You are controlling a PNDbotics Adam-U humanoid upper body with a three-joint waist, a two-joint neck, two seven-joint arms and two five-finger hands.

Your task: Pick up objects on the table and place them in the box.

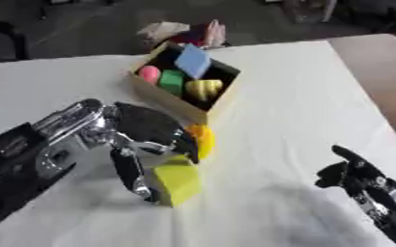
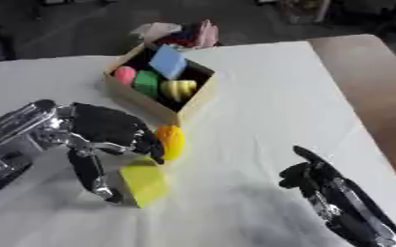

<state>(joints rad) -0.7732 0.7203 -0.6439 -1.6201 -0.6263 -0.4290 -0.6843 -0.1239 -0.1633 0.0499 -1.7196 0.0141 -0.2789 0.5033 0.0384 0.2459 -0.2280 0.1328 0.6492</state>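
A cardboard box (image 1: pixel 203 112) stands on the white table, holding a blue block (image 1: pixel 193 61), a pink piece (image 1: pixel 149 74), a green block (image 1: pixel 172 81) and a yellow ridged piece (image 1: pixel 204 89). In front of the box my left hand (image 1: pixel 147 126) reaches in from the left, fingers curled around a yellow-green block (image 1: pixel 177 180), thumb on its left side. An orange piece (image 1: pixel 203 140) lies just behind the fingers, touching them. My right hand (image 1: pixel 346 172) hovers at the lower right, fingers relaxed, holding nothing.
The white cloth (image 1: pixel 303 96) covers the table, with bare brown tabletop (image 1: pixel 383 67) at the right edge. Pink and dark items (image 1: pixel 203 34) lie behind the box at the table's far edge.
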